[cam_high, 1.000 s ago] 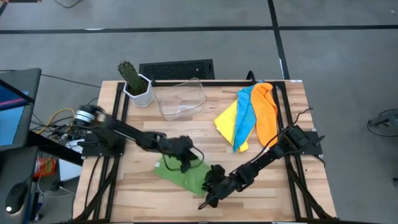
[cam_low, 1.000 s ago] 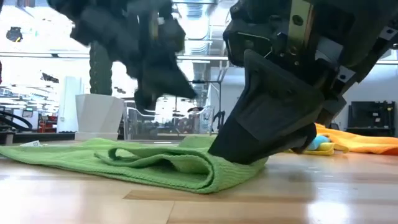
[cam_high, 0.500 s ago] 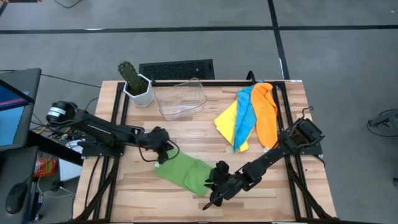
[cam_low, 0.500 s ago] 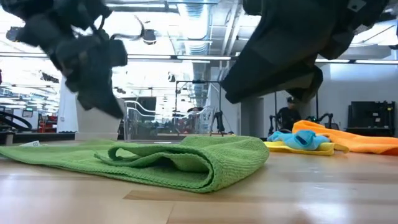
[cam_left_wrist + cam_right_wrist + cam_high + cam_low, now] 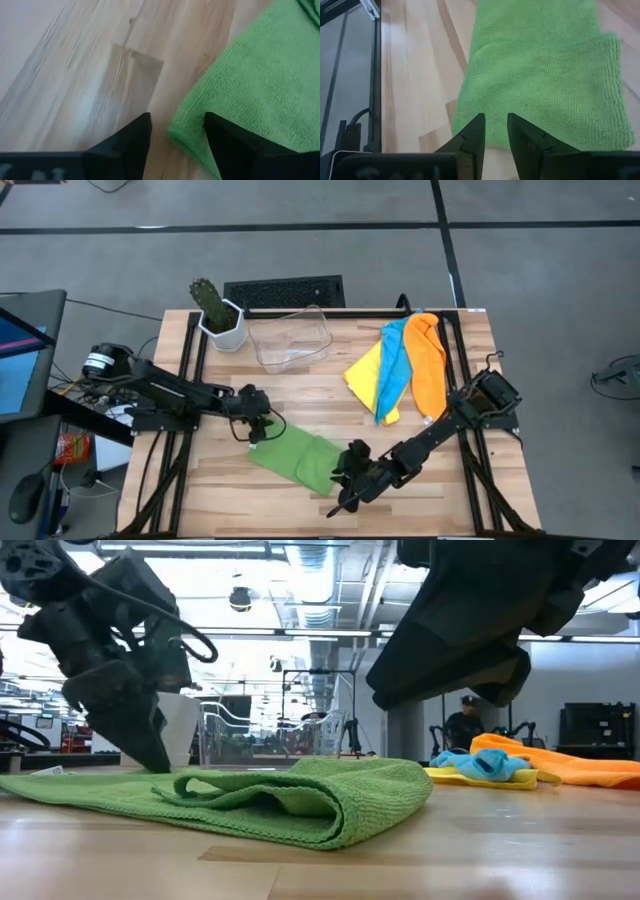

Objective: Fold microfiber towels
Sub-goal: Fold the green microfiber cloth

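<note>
Wooden slats make up the table [image 5: 300,385], seen from above with grey floor all round it. On it lie four microfiber towels: the green towel [image 5: 295,457], folded, near the front edge, and the yellow towel [image 5: 366,372], the light blue towel [image 5: 394,370] and the orange towel [image 5: 430,365] overlapping in a heap toward the back right corner. One clear bin [image 5: 291,337] and one potted cactus [image 5: 218,313] stand along the back edge. The left gripper [image 5: 258,427] sits at the green towel's left end; the right gripper [image 5: 345,476] hovers at its right end. From table height, the green towel [image 5: 250,797] shows as a flat fold with a rolled right end, the left gripper [image 5: 135,730] low at its left part, the right gripper [image 5: 455,660] raised clear above it. In the left wrist view the jaws stand apart, empty, straddling a corner of the green towel [image 5: 250,95] without gripping it. In the right wrist view the jaws are a narrow gap apart, empty, above the edge of the green towel [image 5: 540,85].
</note>
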You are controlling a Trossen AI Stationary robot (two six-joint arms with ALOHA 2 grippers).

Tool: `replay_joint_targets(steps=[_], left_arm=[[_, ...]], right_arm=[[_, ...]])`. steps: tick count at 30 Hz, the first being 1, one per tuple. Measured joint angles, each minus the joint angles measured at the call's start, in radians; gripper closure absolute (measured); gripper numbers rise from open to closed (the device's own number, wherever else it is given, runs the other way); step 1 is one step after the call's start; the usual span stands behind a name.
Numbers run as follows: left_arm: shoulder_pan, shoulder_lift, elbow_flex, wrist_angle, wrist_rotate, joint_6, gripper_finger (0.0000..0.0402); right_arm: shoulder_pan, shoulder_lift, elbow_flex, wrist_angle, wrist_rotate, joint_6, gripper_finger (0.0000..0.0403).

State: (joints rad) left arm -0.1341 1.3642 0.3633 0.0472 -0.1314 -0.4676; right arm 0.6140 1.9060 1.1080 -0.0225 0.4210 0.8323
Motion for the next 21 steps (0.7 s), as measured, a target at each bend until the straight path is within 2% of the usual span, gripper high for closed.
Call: replay_joint_targets(steps=[4,8,12,15,21], left_arm=[[0.001,0.042,0.021,-0.011,0.013,-0.002,0.0248],[0.003,0.034,0.050,-0.045,0.029,-0.021,0.0320],[-0.002,0.027,0.107,-0.076,0.104,-0.079,0.0389],[-0.003,0.025,0.157,-0.066,0.142,-0.112,0.0392],[-0.009,0.025,0.274,-0.135,0.154,-0.212,0.0396]], right_arm=[[0.002,0.000,0.000,-0.007,-0.002,0.033,0.0296],[0.006,0.000,0.000,-0.019,-0.003,0.057,0.0296],[0.009,0.000,0.001,-0.028,-0.004,0.085,0.0296],[0.015,-0.007,0.001,-0.032,-0.003,0.101,0.0296],[0.034,-0.024,0.002,-0.028,0.005,0.148,0.0296]])
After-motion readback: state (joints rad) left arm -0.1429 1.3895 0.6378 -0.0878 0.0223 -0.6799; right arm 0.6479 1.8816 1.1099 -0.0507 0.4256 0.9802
